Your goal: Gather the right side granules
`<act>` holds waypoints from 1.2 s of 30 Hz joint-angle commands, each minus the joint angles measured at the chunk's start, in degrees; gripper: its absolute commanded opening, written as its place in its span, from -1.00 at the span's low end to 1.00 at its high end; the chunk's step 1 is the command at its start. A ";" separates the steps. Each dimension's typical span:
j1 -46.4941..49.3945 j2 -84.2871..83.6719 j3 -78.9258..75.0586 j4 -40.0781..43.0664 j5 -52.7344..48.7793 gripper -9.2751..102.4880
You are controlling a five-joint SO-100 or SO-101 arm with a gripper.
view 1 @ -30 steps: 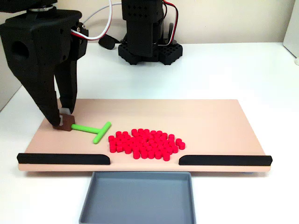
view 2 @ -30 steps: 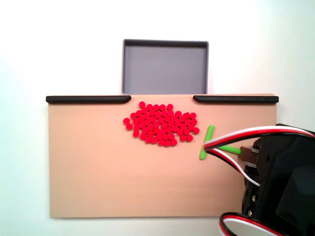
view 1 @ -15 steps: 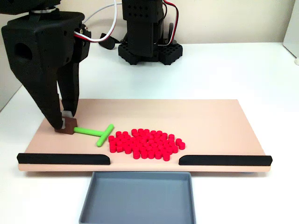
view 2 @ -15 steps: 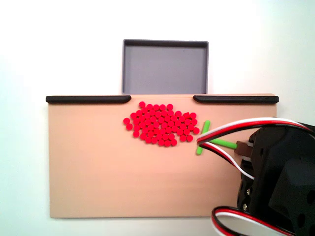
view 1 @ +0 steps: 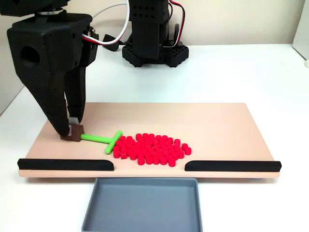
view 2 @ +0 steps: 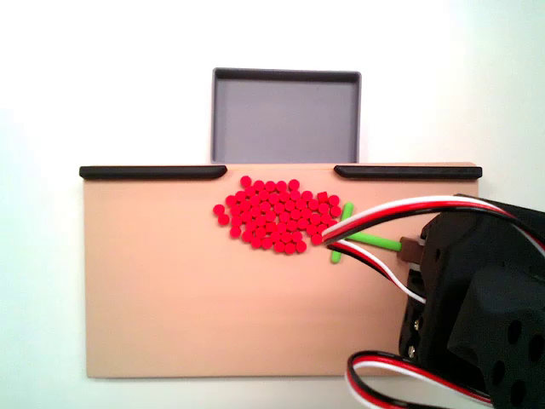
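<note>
The red granules (view 1: 149, 148) lie in one oval pile on the tan board (view 1: 217, 121), near its front edge in the fixed view from the front. From above, the granules (view 2: 277, 216) sit below the gap between the two black rails. My gripper (view 1: 71, 129) stands at the board's left end, shut on the brown block (view 1: 73, 133) at the end of a green T-shaped stick (view 1: 96, 138). The stick's crossbar (view 1: 114, 141) touches the pile's left edge. In the view from above, the gripper (view 2: 415, 252) is at the right, and the green stick (view 2: 368, 241) reaches to the pile.
Two black rails (view 1: 65, 164) (view 1: 231, 166) line the board's front edge with a gap between them. A grey tray (view 1: 142, 205) sits below that gap. The arm's black base (view 1: 152, 48) stands behind the board. White table lies all around.
My gripper has slid toward the pile with the green stick. The crossbar has gone from a short gap away to touching the granules' edge.
</note>
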 commanded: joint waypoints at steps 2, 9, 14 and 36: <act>-0.62 0.00 -1.14 0.00 -38.58 -0.84; -0.97 -0.79 -2.11 0.00 -37.97 -0.84; -1.14 -0.97 -2.20 0.00 -37.53 -0.84; -2.46 -0.79 -2.20 0.00 -34.72 -0.84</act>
